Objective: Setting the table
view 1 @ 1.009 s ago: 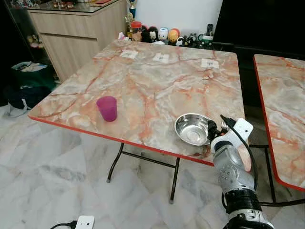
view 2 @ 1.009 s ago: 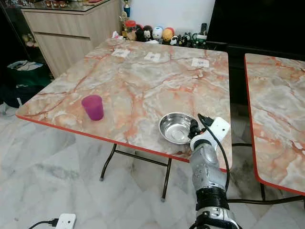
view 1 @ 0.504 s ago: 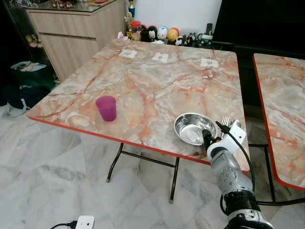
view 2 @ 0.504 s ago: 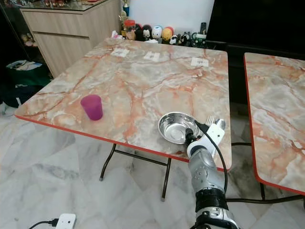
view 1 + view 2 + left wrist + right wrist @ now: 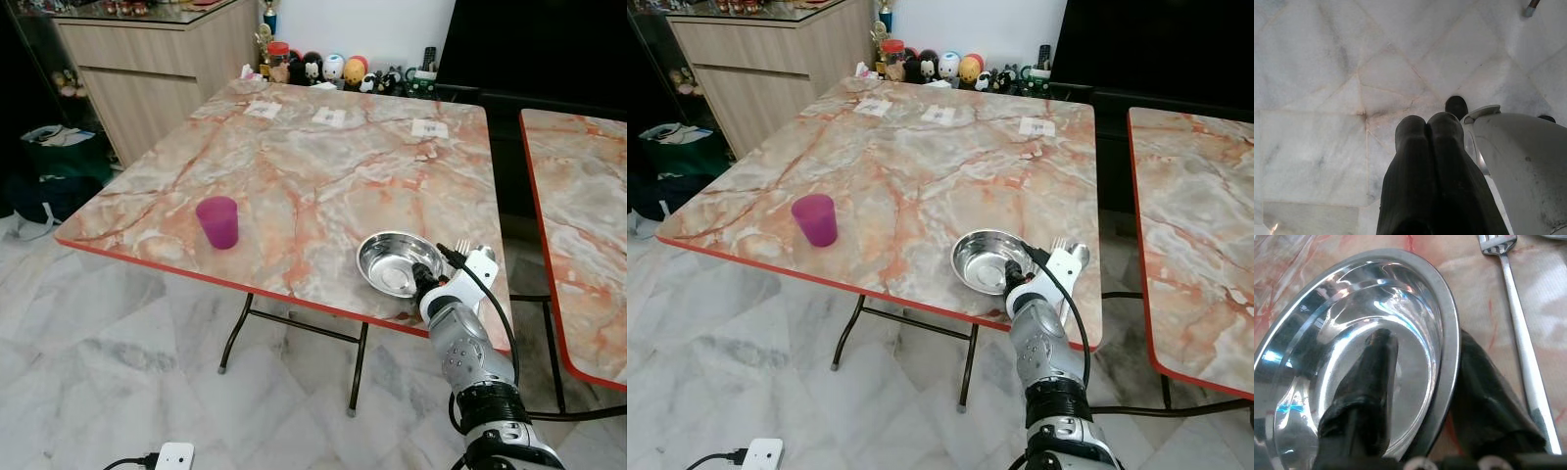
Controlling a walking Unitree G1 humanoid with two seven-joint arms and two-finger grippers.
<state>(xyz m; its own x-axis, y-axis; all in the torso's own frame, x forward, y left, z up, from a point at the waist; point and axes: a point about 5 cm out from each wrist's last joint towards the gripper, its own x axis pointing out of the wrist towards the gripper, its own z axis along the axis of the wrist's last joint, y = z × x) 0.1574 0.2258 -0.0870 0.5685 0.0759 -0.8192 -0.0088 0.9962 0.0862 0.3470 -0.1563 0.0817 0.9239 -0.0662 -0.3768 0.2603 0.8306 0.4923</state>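
Steel bowl [image 5: 396, 264] sits near the table's front edge on the robot's right, and the right gripper [image 5: 1420, 396] straddles its rim, one black finger [image 5: 1369, 377] inside the bowl and the other outside, the jaws still open around the rim. Just beside the bowl, on the side away from the cup, a fork [image 5: 1518, 328] lies on the marble with its tines pointing away from the robot, and something that may be a spoon [image 5: 1079, 257] lies next to it. A purple cup [image 5: 219, 221] stands upright well apart, toward the left front of the table [image 5: 313, 166]. The setting looks partly done: bowl, cutlery and cup are all on the top, but the bowl's rim is between the gripper's open fingers and the cup stands far from the rest, so the pieces may need gathering into one place. The left gripper [image 5: 1427, 142] hangs idle over the marble floor [image 5: 1317, 73], its two fingers pressed together.
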